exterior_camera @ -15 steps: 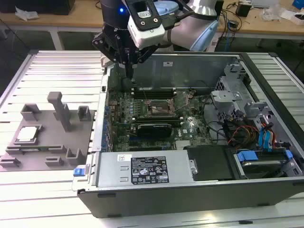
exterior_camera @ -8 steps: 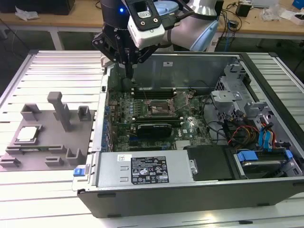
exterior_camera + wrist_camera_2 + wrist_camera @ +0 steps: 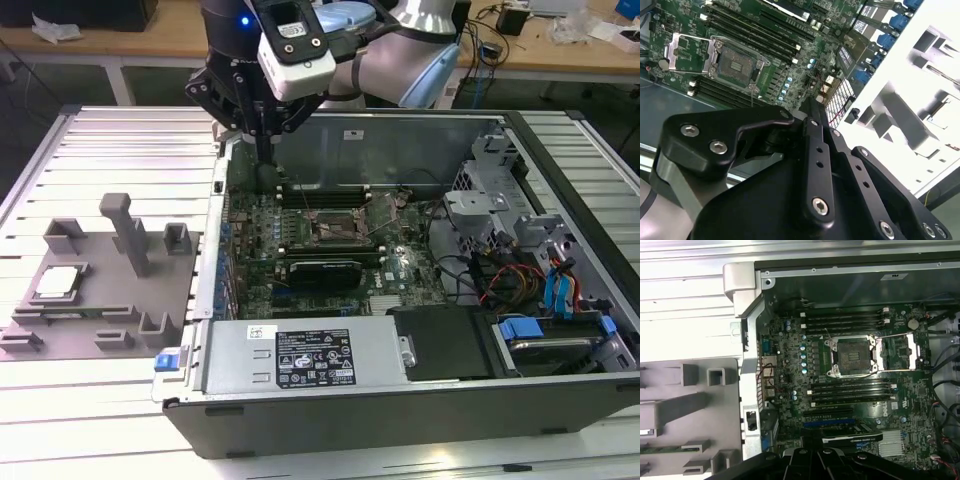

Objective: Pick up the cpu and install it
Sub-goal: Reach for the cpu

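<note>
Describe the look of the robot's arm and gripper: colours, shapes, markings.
The silver-grey tubular arm has rounded joints with pale blue caps. A white box with a black face sits at its wrist. The matt black angular gripper carries a small blue light; the second wrist view shows silver bolt heads on it.

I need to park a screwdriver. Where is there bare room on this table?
Bare table slats lie between the grey fixture plate and the far edge, and again on the near side of that plate. Another strip borders the computer case on the exterior view's right. The plate, bearing the cpu, and the case's inside, with motherboard and cables, are crowded.
</note>
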### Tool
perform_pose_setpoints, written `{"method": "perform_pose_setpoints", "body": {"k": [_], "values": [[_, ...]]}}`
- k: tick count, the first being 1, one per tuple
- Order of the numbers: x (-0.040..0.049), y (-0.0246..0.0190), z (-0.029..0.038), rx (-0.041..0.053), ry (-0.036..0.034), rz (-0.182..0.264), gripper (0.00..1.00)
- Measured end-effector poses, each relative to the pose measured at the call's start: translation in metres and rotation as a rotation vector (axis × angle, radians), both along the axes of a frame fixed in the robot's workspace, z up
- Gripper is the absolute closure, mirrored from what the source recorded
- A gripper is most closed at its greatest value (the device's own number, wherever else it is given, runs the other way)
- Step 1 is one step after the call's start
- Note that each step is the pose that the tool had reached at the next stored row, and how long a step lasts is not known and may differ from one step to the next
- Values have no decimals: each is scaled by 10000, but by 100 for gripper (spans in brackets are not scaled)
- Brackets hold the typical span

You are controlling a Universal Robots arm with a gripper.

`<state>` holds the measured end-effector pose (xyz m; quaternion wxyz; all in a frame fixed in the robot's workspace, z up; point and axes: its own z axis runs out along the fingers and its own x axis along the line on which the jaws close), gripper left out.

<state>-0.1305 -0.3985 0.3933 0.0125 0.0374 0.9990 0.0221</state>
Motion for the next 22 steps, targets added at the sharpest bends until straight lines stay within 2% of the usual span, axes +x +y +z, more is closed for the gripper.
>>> {"method": "perform_pose_setpoints", "body": {"k": [7, 13, 22], "values": [[-80, 5, 0, 0, -1, 1, 89], [-210, 7, 0, 0, -4, 1, 89], [-318, 7, 0, 0, -4, 0, 89]]}}
